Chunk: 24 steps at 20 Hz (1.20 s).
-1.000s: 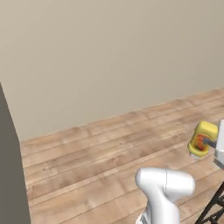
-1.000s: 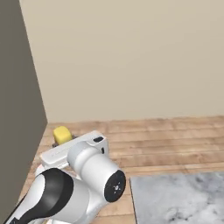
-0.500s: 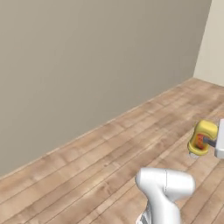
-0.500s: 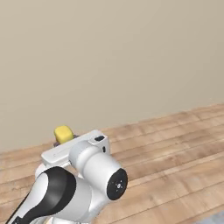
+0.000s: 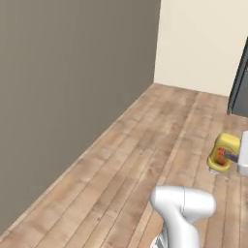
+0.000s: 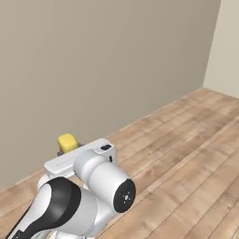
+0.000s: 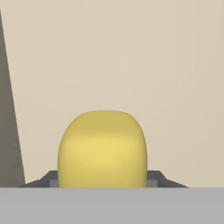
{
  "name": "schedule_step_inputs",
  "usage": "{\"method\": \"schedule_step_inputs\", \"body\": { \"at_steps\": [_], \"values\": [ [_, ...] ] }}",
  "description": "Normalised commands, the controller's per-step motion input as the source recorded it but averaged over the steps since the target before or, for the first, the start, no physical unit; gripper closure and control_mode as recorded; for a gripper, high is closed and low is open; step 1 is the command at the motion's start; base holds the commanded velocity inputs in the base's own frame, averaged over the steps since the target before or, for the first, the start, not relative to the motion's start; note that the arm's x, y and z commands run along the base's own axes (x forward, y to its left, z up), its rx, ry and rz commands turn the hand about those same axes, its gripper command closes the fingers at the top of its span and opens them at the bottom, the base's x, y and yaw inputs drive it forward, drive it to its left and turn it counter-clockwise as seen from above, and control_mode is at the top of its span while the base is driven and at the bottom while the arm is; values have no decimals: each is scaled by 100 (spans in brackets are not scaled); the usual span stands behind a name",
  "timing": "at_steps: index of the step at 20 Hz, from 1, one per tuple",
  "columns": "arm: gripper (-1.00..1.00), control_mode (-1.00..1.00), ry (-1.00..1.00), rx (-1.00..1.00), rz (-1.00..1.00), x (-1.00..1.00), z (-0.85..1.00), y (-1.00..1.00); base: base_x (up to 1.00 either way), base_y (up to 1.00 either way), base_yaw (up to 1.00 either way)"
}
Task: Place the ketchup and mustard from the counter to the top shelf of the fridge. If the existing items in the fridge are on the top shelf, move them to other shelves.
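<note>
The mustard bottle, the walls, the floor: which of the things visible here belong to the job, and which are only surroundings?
Belong to the job:
- mustard, held in the gripper
- fridge, dark edge at far right

Only surroundings:
- wooden floor
- grey wall
- cream wall

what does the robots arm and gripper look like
The arm is glossy white with rounded, tube-like links. One link in the right base view carries a black band, and a joint end cap is a dark disc with small pale marks. The hand is a flat white block with a small dark inset. The gripper has dark grey jaws. No cables show.
</note>
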Motion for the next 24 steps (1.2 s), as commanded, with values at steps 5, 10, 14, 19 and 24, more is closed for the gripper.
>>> {"method": "schedule_step_inputs", "body": {
  "at_steps": [5, 10, 14, 19, 24],
  "values": [
    [100, 100, 0, 0, 0, 0, 0, 0, 89, 22, -63],
    [100, 100, 0, 0, 0, 0, 0, 0, 99, 15, -56],
    [100, 100, 0, 0, 0, 0, 0, 0, 100, 1, -42],
    [100, 100, 0, 0, 0, 0, 0, 0, 100, -1, -32],
    [100, 100, 0, 0, 0, 0, 0, 0, 100, -8, -24]
  ]
}}
